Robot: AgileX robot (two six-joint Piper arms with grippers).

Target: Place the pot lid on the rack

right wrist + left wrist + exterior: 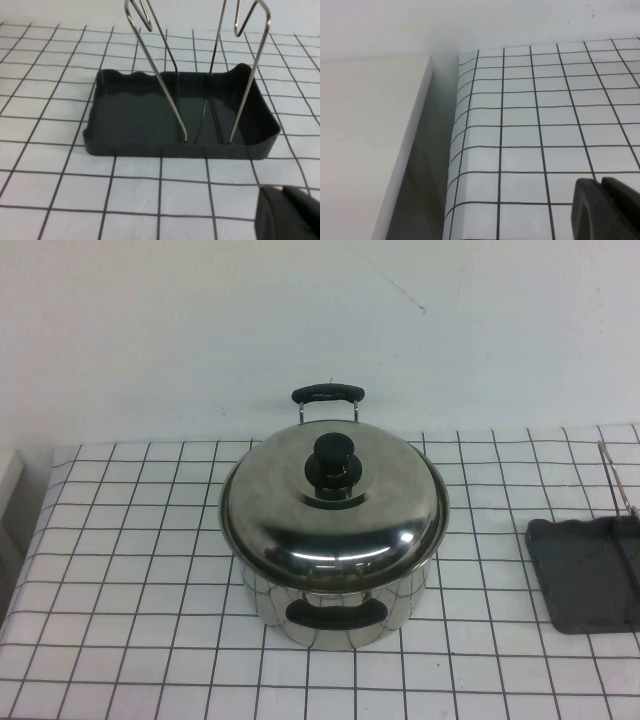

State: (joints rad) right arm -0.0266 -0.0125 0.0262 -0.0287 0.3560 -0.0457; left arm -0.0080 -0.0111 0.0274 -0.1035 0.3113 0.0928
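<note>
The pot lid [335,515], shiny steel with a black knob [336,462], sits on the steel pot [340,615] in the middle of the checked table. The rack shows at the table's right edge as a dark grey base [585,575] with thin wire rods [618,480]. It is close up in the right wrist view, its base [135,115] empty and its rods [160,75] upright. My right gripper [285,192] is shut and empty, just short of the rack. My left gripper [604,186] is shut and empty over the table's left side, far from the pot. Neither gripper shows in the high view.
A white block [365,140] stands off the table's left edge, with a gap between them, and it also shows in the high view [8,480]. A white wall [320,320] runs behind the table. The pot has black handles at back [328,394] and front [335,617].
</note>
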